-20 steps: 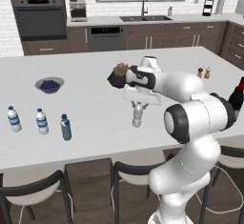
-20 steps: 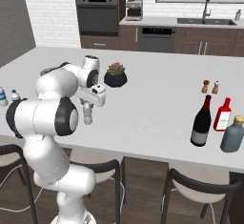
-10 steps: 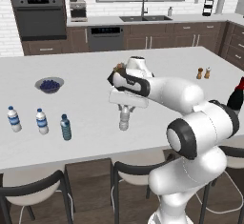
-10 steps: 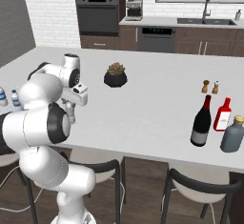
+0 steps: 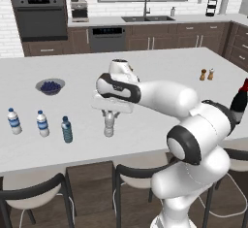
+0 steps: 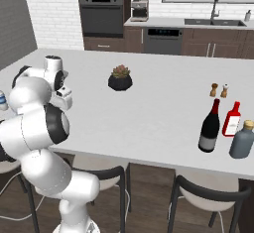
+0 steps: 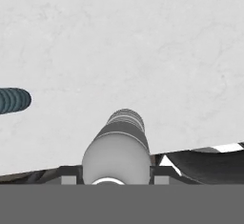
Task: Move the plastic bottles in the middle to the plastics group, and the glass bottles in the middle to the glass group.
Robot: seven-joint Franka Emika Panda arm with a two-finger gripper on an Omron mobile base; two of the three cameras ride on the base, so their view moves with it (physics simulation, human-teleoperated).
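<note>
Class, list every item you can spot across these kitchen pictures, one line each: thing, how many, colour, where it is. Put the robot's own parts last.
Water bottles: two, clear with blue labels, counter's left end.
Teal bottle: one, blue-tinted, right of the water bottles.
Grey bottle: one, greyish-white, held upright in the gripper.
Bowl: one, grey with dark contents, behind the bottles.
Potted plant: one, black pot, mid-counter.
Shakers: two, brown and white, counter's right.
Wine bottle: one, near-black, red neck.
Red bottle: one, right of the wine bottle.
Grey jug: one, right front edge.
Stools: dark, along the counter's near side.
Gripper: one, shut on the grey bottle.
</note>
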